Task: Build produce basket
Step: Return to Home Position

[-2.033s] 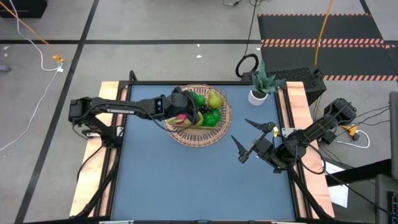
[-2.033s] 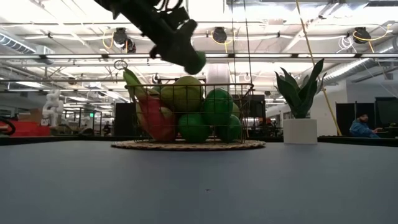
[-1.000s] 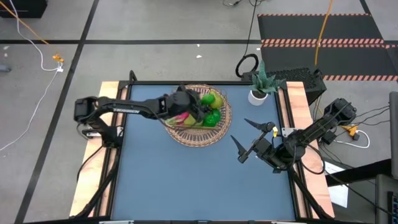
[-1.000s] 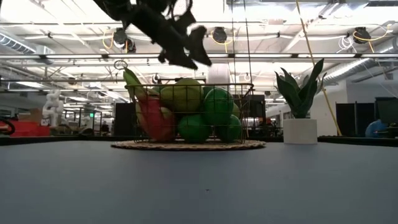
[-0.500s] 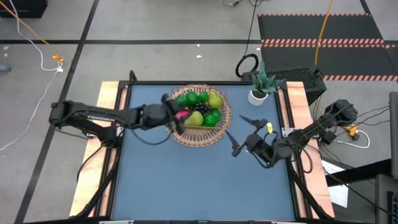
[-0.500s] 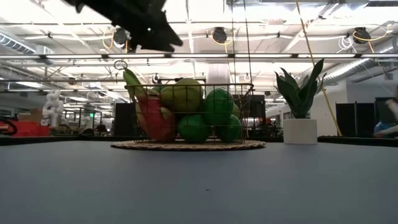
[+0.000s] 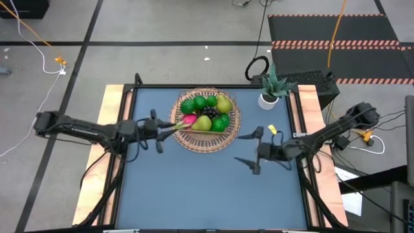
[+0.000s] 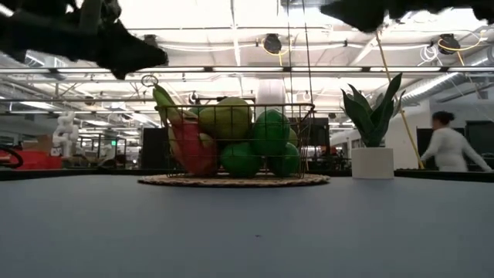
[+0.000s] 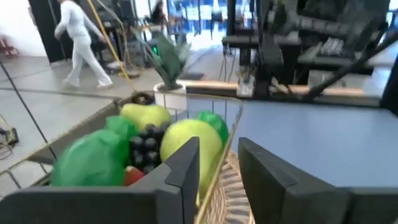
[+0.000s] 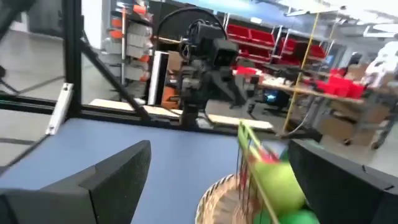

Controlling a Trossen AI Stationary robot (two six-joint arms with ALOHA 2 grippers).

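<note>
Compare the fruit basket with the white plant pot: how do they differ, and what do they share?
The basket is wide, shallow and tan; the pot is small and white. The basket holds toy fruit; the pot holds a green plant. The basket stands mid-table; the pot stands at the far right corner. Both rest upright on the blue table.

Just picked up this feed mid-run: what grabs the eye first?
The wire basket near the table's far edge, heaped with bright green, yellow and pink produce. Both claws hang empty beside it: the left claw by its left rim, the right claw apart to its right.
</note>
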